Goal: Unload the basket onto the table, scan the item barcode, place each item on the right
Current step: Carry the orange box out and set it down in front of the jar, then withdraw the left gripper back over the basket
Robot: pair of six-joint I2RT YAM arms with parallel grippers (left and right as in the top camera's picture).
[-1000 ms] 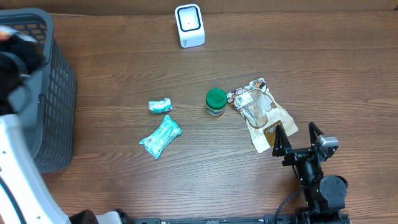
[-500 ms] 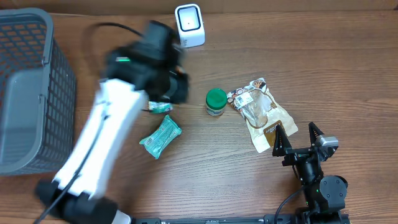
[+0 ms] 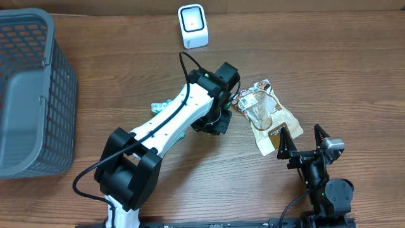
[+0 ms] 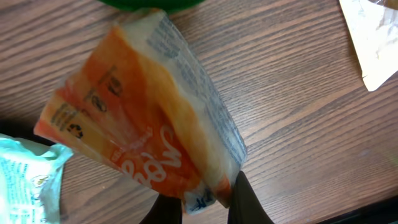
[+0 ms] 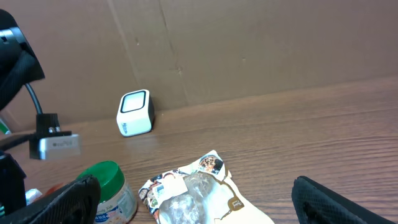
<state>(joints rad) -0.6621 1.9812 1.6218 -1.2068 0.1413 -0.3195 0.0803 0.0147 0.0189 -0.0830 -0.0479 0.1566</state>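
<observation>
In the left wrist view an orange and clear packet (image 4: 143, 124) hangs over the wood table, and my left gripper (image 4: 205, 202) is shut on its lower corner. From overhead the left arm reaches to the table's middle, its gripper (image 3: 215, 124) just in front of the green-lidded jar (image 5: 109, 186); the packet is hidden under the arm there. The white barcode scanner (image 3: 193, 25) stands at the back edge, also visible as the scanner (image 5: 135, 113) in the right wrist view. My right gripper (image 3: 304, 140) rests open near the front right, nothing between its fingers.
A brown snack bag (image 3: 269, 117) lies just right of the left gripper and left of the right one. A teal packet (image 3: 159, 107) peeks out beside the left arm. A grey basket (image 3: 31, 95) fills the left side.
The left arm has swung from the basket at the left across the table to the middle, just in front of the green-lidded jar. The right arm has not moved.
</observation>
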